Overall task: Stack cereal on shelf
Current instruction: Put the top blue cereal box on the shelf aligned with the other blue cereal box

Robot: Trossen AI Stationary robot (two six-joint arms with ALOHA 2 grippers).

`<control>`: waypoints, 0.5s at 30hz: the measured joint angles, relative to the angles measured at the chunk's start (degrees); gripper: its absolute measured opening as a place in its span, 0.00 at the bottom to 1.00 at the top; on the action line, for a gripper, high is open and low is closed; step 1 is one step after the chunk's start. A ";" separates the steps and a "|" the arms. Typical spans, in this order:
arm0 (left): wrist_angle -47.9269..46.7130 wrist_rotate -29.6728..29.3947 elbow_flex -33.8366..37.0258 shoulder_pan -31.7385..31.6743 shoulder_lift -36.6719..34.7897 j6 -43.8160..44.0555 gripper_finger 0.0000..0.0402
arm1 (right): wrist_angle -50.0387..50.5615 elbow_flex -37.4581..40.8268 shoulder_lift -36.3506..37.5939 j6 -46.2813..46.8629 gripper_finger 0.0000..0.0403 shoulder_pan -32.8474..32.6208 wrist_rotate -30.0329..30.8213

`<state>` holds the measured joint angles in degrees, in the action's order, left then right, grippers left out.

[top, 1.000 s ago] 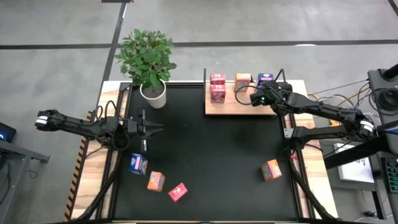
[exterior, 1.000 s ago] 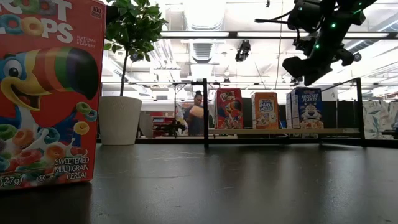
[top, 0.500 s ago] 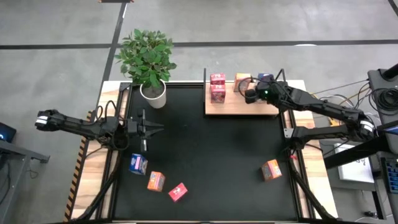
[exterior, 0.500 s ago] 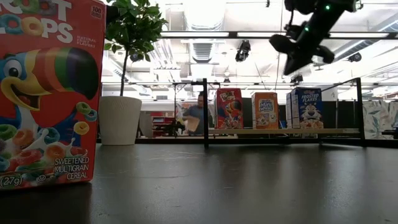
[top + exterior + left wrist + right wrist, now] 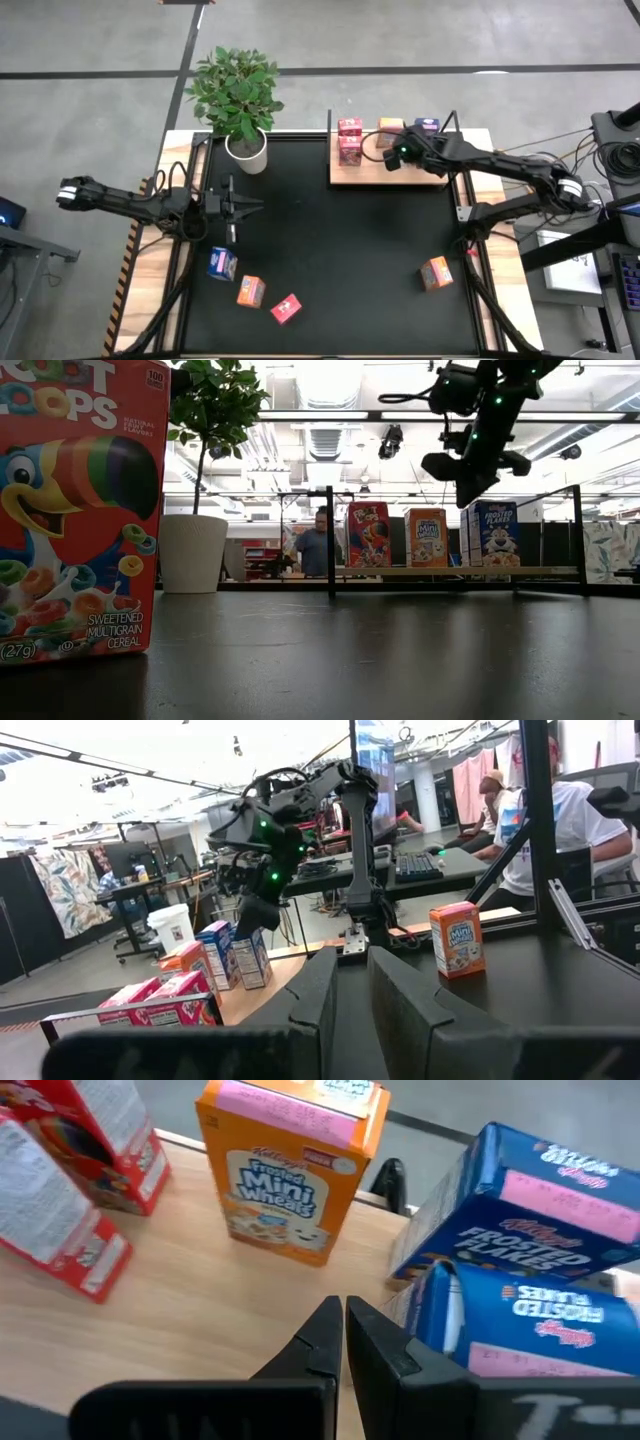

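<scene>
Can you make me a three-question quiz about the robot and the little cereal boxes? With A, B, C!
1. Where is the right claw? A over the shelf; B beside the plant; C over the loose boxes.
2. How many cereal boxes sit on the black table, off the shelf? A two; B four; C six.
3. The right claw is: A gripping a blue box; B wide open; C shut, empty.
Answers: A, it hangs above the wood board; B, blue, orange, red, another orange; C, fingers meet, nothing between.

You have two red boxes (image 5: 70, 1180), one orange box (image 5: 290, 1165) and two blue boxes (image 5: 530, 1270) on the light-wood shelf (image 5: 190, 1330). On the black tabletop (image 5: 340, 250): blue (image 5: 222, 264), orange (image 5: 250, 291), red (image 5: 286, 309), orange (image 5: 436, 272).
</scene>
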<state>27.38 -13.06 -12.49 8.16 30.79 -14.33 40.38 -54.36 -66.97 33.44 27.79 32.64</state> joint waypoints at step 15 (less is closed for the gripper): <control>-0.41 0.00 0.00 0.00 0.00 -0.17 0.11 | 5.00 -1.73 -1.82 0.54 0.02 -0.02 5.10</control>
<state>26.96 -13.06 -12.49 8.16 30.79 -14.50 45.38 -56.10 -68.79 33.98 27.77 37.75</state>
